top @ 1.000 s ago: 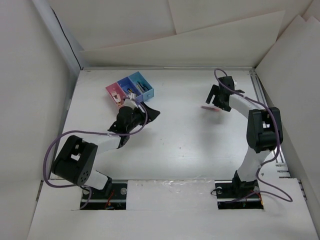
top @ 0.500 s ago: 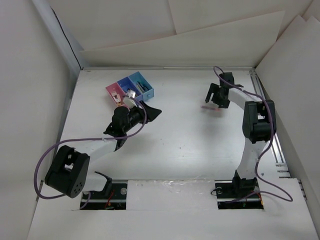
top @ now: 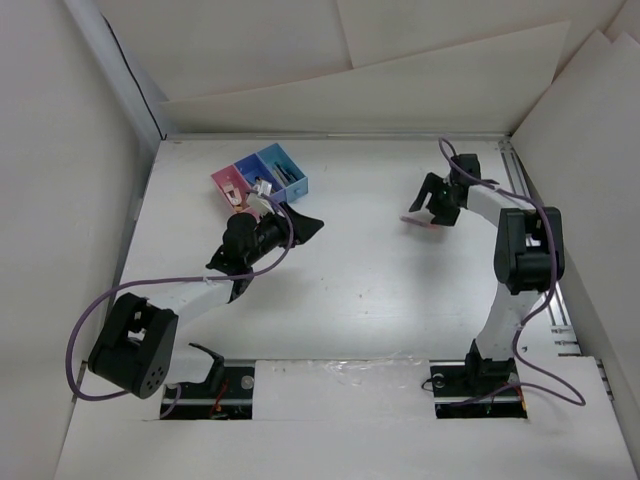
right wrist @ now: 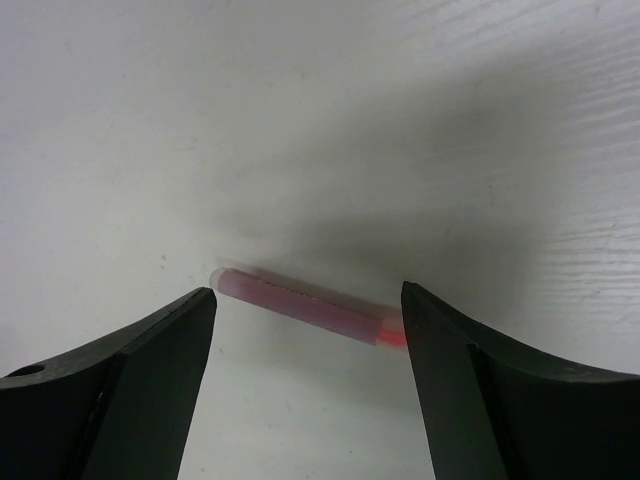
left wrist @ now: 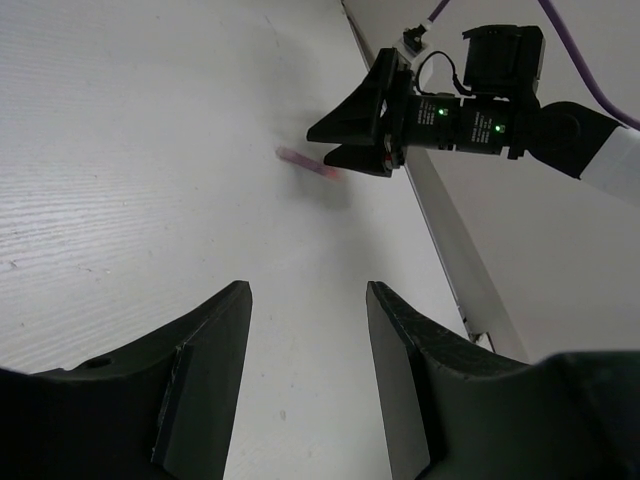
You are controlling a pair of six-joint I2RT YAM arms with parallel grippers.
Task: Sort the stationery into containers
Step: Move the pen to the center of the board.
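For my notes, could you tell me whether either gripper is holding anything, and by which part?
Nothing is held. The right gripper stands open over the pink pen; the left gripper is empty.

— Where's that row of three joined pink, dark blue and light blue plastic bins?
— Far left of the white bench, with small items lying inside. The left arm's fingers are just before the row, to its right.
— And the thin pink-red pen?
— Over on the far right, flat on the bench, well apart from the bins, lying between the right arm's fingers.
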